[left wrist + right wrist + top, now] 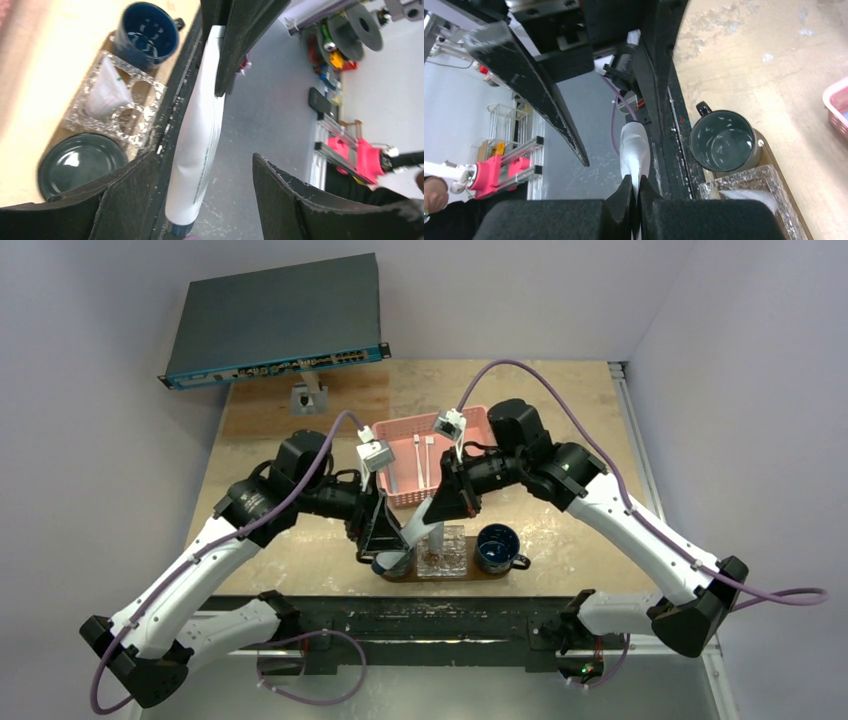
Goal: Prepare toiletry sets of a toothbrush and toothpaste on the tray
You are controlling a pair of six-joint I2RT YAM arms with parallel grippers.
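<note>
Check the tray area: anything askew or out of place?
One thing: the tube hangs tilted in mid-air, pinched by its flat end in the right gripper, with the left gripper open around it. Nothing looks spilled or broken.

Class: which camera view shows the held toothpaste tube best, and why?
The left wrist view: the toothpaste tube shows almost its whole length. The right wrist view shows only a short stretch pinched in the right gripper; the top view shows a small pale strip, partly hidden.
</note>
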